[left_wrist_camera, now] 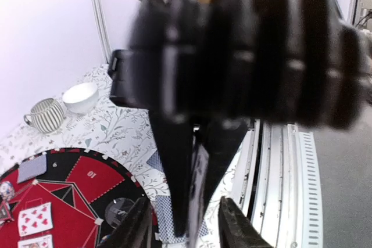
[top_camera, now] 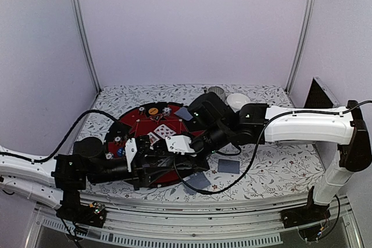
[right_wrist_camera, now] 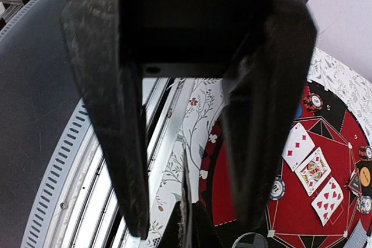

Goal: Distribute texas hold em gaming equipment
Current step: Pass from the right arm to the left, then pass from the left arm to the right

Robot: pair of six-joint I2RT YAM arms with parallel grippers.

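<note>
My right gripper (right_wrist_camera: 187, 204) is shut on a thin stack of playing cards (right_wrist_camera: 186, 193), seen edge-on above the near rim of the mat. The left gripper (left_wrist_camera: 183, 201) faces it with its fingers (right_wrist_camera: 116, 143) apart, one on each side of the right fingertips and the held cards (left_wrist_camera: 197, 190). Both grippers meet over the mat's near part (top_camera: 158, 153). Three cards lie face up (top_camera: 161, 132) on the red-and-black mat (top_camera: 139, 117). Face-down cards lie on the table (top_camera: 228, 166) (top_camera: 199, 180) and on the mat (top_camera: 183, 113). An orange chip (top_camera: 153, 110) and a white chip (top_camera: 167, 110) sit at the mat's far edge.
A ribbed grey cup (top_camera: 216, 92) and a white bowl (top_camera: 237, 101) stand at the back of the flowered table. The right arm (top_camera: 302, 127) stretches across the table's right half. A metal rail (top_camera: 232, 210) runs along the near edge.
</note>
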